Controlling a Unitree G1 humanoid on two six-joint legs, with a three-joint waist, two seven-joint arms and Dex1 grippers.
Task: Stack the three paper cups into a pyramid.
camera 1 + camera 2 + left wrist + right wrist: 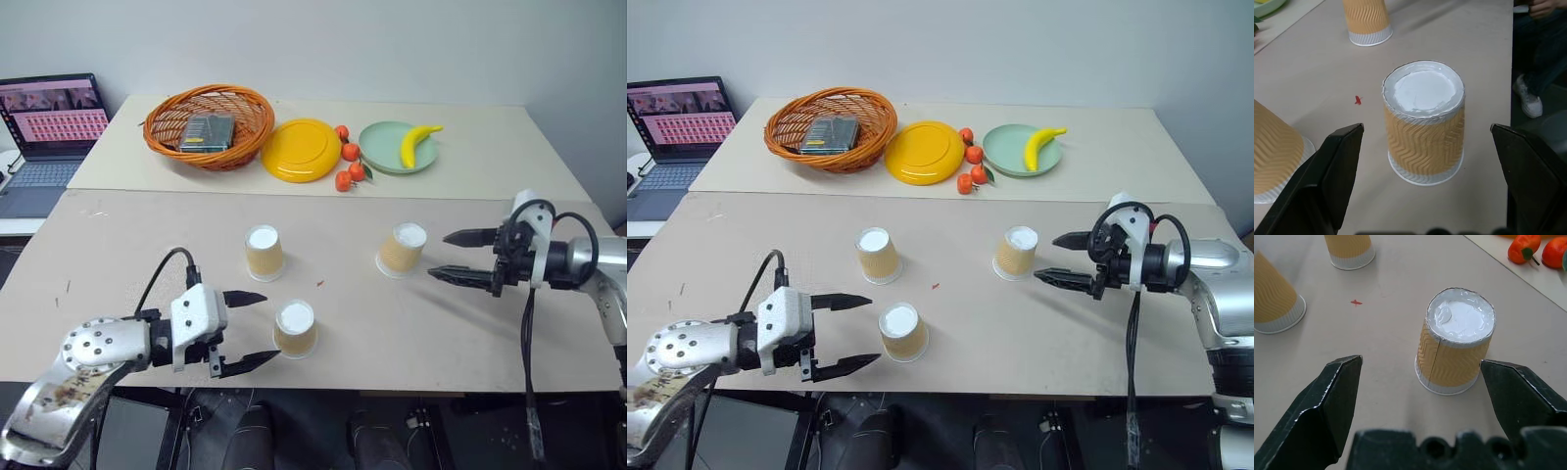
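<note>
Three paper cups stand upside down and apart on the near table: one at the middle left (pixel 265 252), one near the front edge (pixel 295 329), one at the middle right (pixel 402 249). My left gripper (pixel 271 326) is open just left of the front cup (pixel 1422 132), its fingers pointing at the cup and spread wider than it without touching. My right gripper (pixel 437 255) is open just right of the right cup (pixel 1457 345), and one finger (pixel 1518 391) comes close to the cup's side. No cup rests on another.
On the far table are a wicker basket (pixel 157 127) holding a dark box, a yellow plate (pixel 300 149), small orange fruits (pixel 349 164) and a green plate (pixel 377 137) with a banana (pixel 415 143). A laptop (pixel 49 127) sits at far left. A person's shoe (pixel 1528 98) shows beyond the table edge.
</note>
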